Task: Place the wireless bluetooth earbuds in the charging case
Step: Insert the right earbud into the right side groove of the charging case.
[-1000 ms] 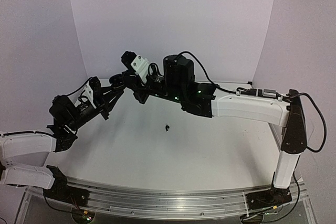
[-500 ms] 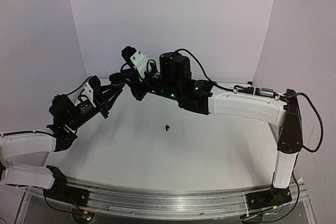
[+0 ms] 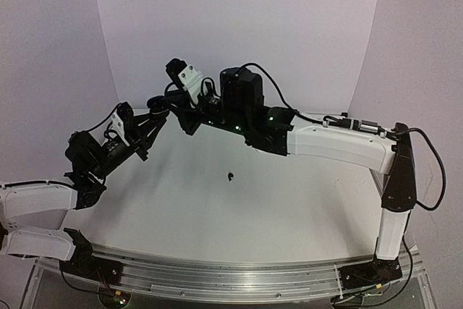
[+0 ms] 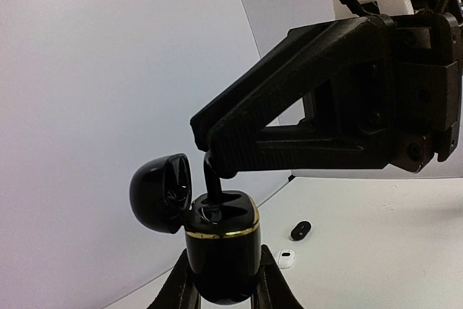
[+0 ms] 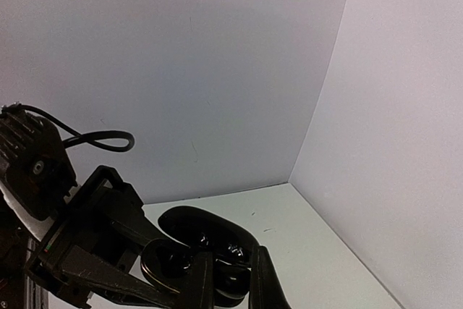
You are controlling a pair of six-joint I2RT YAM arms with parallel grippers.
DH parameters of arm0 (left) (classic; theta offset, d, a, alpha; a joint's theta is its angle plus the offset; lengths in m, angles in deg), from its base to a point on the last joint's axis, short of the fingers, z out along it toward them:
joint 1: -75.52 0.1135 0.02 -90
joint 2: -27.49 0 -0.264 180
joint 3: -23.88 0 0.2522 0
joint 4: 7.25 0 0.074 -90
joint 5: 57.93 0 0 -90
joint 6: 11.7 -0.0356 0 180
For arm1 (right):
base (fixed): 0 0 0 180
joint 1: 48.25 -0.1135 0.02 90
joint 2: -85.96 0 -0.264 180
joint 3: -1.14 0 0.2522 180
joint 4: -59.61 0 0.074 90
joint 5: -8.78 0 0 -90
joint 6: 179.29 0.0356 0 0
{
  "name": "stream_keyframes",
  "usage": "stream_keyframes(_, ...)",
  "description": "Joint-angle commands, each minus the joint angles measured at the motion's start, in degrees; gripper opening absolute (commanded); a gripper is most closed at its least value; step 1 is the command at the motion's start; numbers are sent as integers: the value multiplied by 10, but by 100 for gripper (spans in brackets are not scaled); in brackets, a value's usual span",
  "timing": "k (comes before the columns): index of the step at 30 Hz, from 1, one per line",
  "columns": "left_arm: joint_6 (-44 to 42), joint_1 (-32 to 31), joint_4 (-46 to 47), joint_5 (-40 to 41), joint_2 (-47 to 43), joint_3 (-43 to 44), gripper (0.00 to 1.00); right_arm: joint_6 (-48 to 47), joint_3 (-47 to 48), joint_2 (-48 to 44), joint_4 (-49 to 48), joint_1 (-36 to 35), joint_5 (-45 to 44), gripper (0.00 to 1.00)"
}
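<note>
1. Left gripper (image 4: 226, 280): jaws clamped on the lower body of a glossy black pebble-shaped plastic charging case (image 4: 221, 240) with a thin gold band round the mouth. It is held in the air above the far-left corner of the desk.
2. The domed case lid (image 4: 159, 192) is hinged open, and its shiny inside is visible. In the left wrist view the case stands upright with the mouth up and the lid swung left.
3. Right gripper (image 4: 211, 151): ribbed matte-black triangular fingers are closed to a narrow pinch on a black comma-shaped plastic earbud (image 4: 211, 182).
4. That earbud's long axis is near vertical in the left wrist view, in line with the case. The head end is in the jaws and the stem points down into the case mouth. I can't tell whether it is seated.
5. A loose black earbud (image 3: 230, 176) lies flat near mid-desk, well clear of all edges. A small white earbud (image 4: 286, 258) lies just beside it.
6. The desk (image 3: 304, 208) is matte white and smooth. An aluminium rail (image 3: 231, 276) runs along its near edge.
7. Plain pale lilac wall panels (image 3: 239, 27) stand behind and to both sides.
</note>
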State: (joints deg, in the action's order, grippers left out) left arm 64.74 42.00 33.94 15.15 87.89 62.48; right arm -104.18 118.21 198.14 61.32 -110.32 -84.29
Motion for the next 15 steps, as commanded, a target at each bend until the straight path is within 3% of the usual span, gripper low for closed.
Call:
stream_keyframes(1,-39,-8,75,-69,4,-13,0,32,29,8,-26,0,-11,0)
stream_keyframes(7,-87,-7,109,-77,14,-25,0,49,37,5,-26,-2,-4,0)
stream_keyframes(15,-63,-6,105,-69,11,-23,0,39,40,-3,-28,-8,7,0)
